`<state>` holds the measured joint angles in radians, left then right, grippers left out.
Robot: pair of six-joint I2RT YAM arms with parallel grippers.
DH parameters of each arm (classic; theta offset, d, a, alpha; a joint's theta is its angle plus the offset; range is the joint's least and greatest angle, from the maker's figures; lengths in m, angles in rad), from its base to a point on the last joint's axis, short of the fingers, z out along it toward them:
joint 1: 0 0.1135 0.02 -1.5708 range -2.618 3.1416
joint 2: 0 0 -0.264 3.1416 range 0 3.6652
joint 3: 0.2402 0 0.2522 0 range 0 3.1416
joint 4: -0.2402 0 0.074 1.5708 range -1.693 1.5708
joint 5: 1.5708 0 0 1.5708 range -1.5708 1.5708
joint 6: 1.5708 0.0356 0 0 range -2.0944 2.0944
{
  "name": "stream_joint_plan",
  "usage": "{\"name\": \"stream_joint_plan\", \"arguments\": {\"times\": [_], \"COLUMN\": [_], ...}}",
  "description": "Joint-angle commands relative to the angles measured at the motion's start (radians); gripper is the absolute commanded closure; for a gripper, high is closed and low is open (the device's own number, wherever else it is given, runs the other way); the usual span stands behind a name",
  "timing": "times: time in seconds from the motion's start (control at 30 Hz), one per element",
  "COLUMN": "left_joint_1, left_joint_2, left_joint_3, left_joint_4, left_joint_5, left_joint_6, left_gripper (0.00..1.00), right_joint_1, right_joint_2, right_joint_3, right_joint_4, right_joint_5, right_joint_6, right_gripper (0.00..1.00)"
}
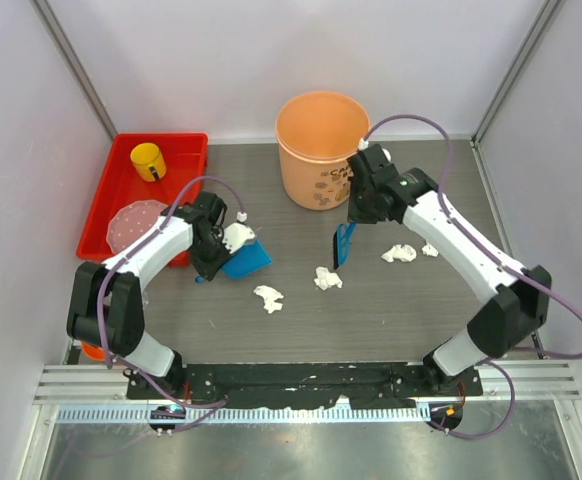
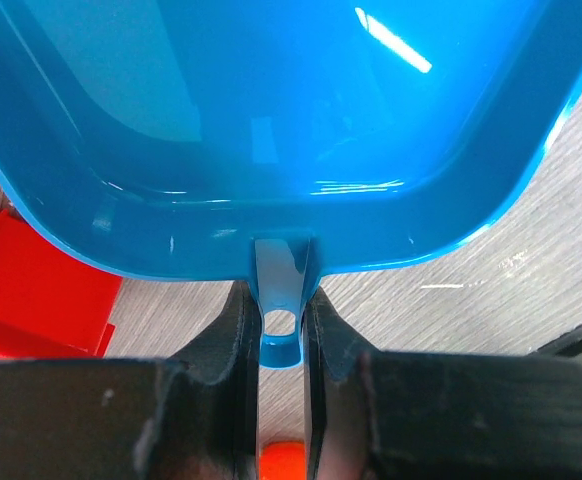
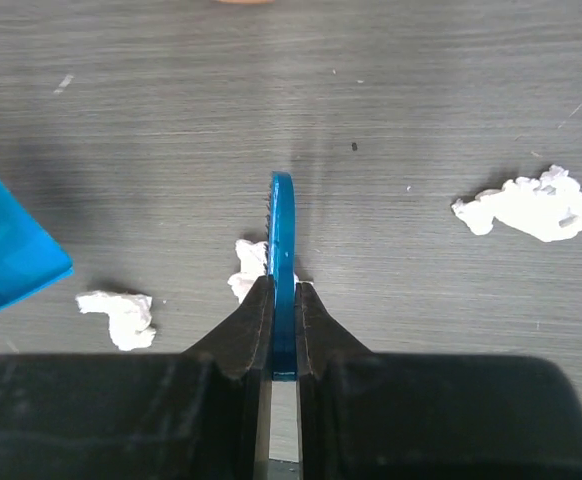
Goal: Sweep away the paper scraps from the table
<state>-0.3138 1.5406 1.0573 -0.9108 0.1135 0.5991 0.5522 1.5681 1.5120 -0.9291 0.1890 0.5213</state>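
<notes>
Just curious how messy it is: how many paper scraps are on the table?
4 scraps. One lies near the dustpan, one by the brush, and a larger and a smaller sit together right of it. Others may hide under the arms.

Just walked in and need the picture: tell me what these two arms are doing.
They are sweeping up. The left gripper grips the blue dustpan by its handle; the right gripper pinches a blue brush, close by one wad. At least four paper scraps lie loose on the table.
</notes>
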Motion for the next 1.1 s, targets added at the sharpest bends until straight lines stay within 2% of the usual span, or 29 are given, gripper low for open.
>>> {"name": "stream_joint_plan", "arguments": {"times": [0.0, 0.13, 0.17, 0.2, 0.27, 0.33, 0.43, 0.57, 0.63, 0.67, 0.87, 0.93, 1.07], "left_joint_1": [0.004, 0.005, 0.005, 0.012, 0.025, 0.045, 0.050, 0.048, 0.048, 0.050, 0.036, 0.018, -0.071], "left_joint_2": [-0.031, -0.057, -0.065, -0.066, -0.068, -0.073, -0.099, -0.123, -0.135, -0.142, -0.151, -0.134, -0.083], "left_joint_3": [0.058, 0.033, 0.018, 0.012, 0.009, 0.018, 0.021, 0.001, -0.013, -0.016, -0.016, -0.005, -0.006], "left_joint_4": [-0.103, -0.165, -0.165, -0.166, -0.172, -0.181, -0.194, -0.212, -0.223, -0.226, -0.240, -0.241, -0.220], "left_joint_5": [-0.003, -0.098, -0.106, -0.135, -0.141, -0.144, -0.147, -0.172, -0.178, -0.179, -0.160, -0.147, -0.163], "left_joint_6": [0.071, 0.107, 0.099, 0.093, 0.067, 0.045, 0.016, -0.001, -0.002, -0.004, -0.015, -0.030, -0.038], "left_gripper": [1.00, 1.00, 1.00, 1.00, 1.00, 1.00, 1.00, 1.00, 1.00, 1.00, 1.00, 1.00, 1.00], "right_joint_1": [0.031, 0.214, 0.291, 0.316, 0.379, 0.416, 0.442, 0.443, 0.424, 0.408, 0.370, 0.370, 0.371], "right_joint_2": [-0.150, -0.238, -0.252, -0.250, -0.215, -0.185, -0.080, -0.005, 0.030, 0.039, -0.109, -0.156, -0.258], "right_joint_3": [-0.044, -0.176, -0.202, -0.252, -0.279, -0.326, -0.348, -0.332, -0.308, -0.293, -0.424, -0.424, -0.385], "right_joint_4": [0.059, 0.252, 0.353, 0.405, 0.510, 0.615, 0.674, 0.705, 0.580, 0.525, 0.478, 0.428, 0.423], "right_joint_5": [-0.046, -0.130, -0.166, -0.278, -0.331, -0.344, -0.324, -0.193, 0.031, 0.053, 0.070, 0.092, -0.003], "right_joint_6": [-0.078, -0.131, -0.130, -0.119, -0.100, -0.078, -0.044, -0.034, -0.012, 0.014, 0.003, 0.005, -0.012], "right_gripper": [0.99, 0.99, 0.99, 0.99, 0.99, 0.99, 0.99, 0.99, 0.99, 0.99, 0.99, 0.99, 0.99]}}
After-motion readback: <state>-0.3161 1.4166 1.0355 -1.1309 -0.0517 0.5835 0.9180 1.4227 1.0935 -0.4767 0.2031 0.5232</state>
